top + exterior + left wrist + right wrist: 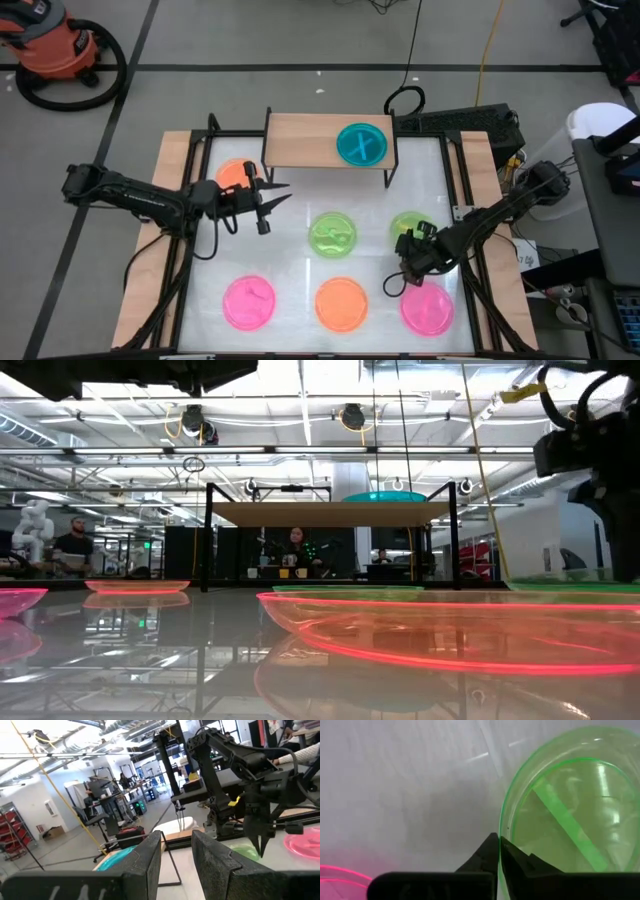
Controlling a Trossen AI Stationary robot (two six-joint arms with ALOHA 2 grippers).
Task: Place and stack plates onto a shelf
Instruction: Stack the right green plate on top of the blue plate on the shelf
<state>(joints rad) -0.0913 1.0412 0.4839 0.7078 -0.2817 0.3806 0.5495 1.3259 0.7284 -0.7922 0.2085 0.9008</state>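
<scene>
High view, contents of the white table [300,200]:

Shelf [300,142]: a light-wood board on thin black legs, at 12 o'clock of the table. One teal plate [362,144] rests on its right half; its left half is bare.

Loose plates on the table: an orange plate [234,173] at 10 o'clock, just left of the shelf and partly under the left arm; a green plate [332,234] at the centre; a second green plate [408,226] at 3 o'clock; along the near edge, a pink plate [249,302] at 7 o'clock, another orange plate [341,303] at 6 o'clock, and a second pink plate [428,309] at 5 o'clock.

Left gripper [277,194]: held above the table between the first orange plate and the centre green plate, pointing toward 3 o'clock. Its jaws are spread, with nothing between them; the left wrist view confirms a clear gap.

Right gripper [403,240]: lowered at the near rim of the 3 o'clock green plate. In the right wrist view its fingers [492,851] are pressed together, and the green rim runs between the tips. The rim is pinched.
</scene>
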